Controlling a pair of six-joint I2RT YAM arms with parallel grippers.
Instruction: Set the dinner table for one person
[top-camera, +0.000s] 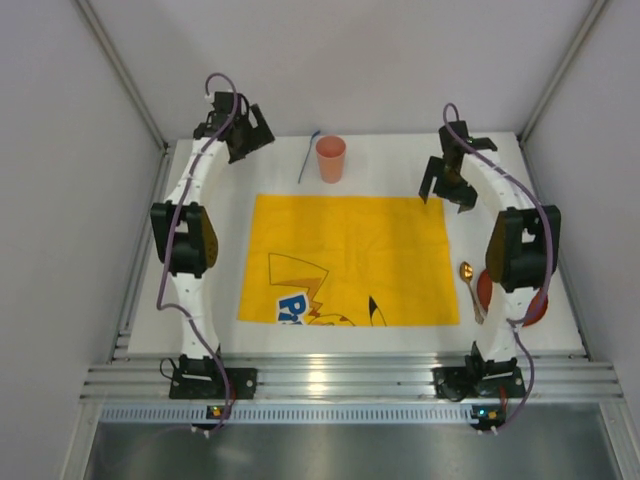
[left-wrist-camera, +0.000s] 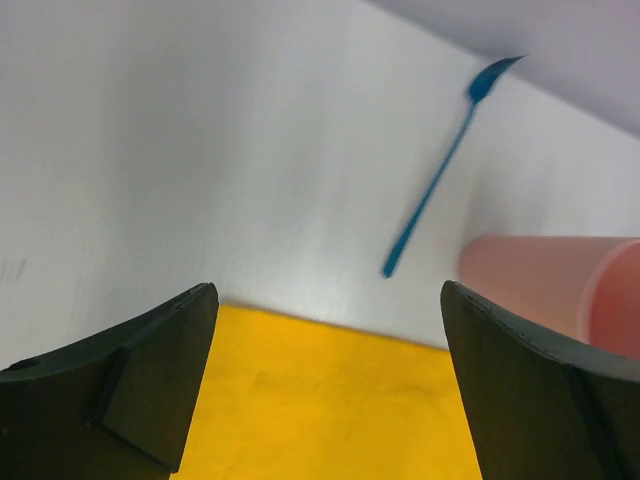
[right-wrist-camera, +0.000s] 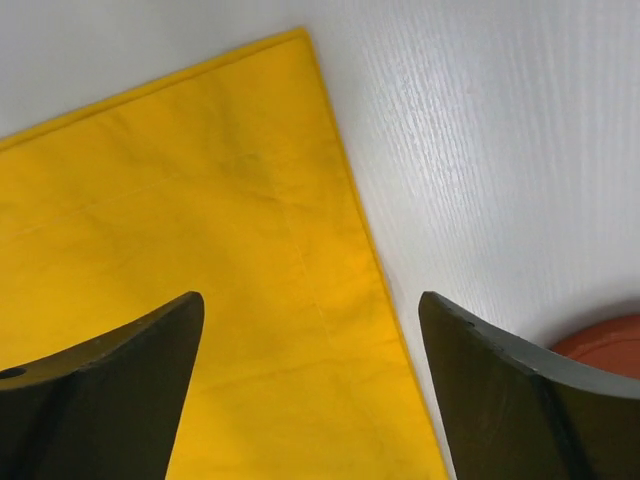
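Note:
The white dinner table (top-camera: 215, 310) bears a yellow cartoon-printed cloth (top-camera: 350, 255) spread flat at its middle. A pink cup (top-camera: 331, 158) stands upright behind the cloth, with a thin blue utensil (top-camera: 308, 157) lying to its left. A gold spoon (top-camera: 469, 287) lies right of the cloth, next to a red plate (top-camera: 487, 290) partly hidden under the right arm. My left gripper (top-camera: 255, 138) is open and empty above the cloth's far left corner (left-wrist-camera: 330, 400). My right gripper (top-camera: 447, 195) is open and empty above the cloth's far right edge (right-wrist-camera: 200, 220).
An aluminium rail (top-camera: 350, 380) runs along the table's near edge, where both arm bases stand. Grey walls close in the back and both sides. The left wrist view shows the blue utensil (left-wrist-camera: 440, 170) and the cup (left-wrist-camera: 560, 285); the right wrist view shows the plate's rim (right-wrist-camera: 610, 340).

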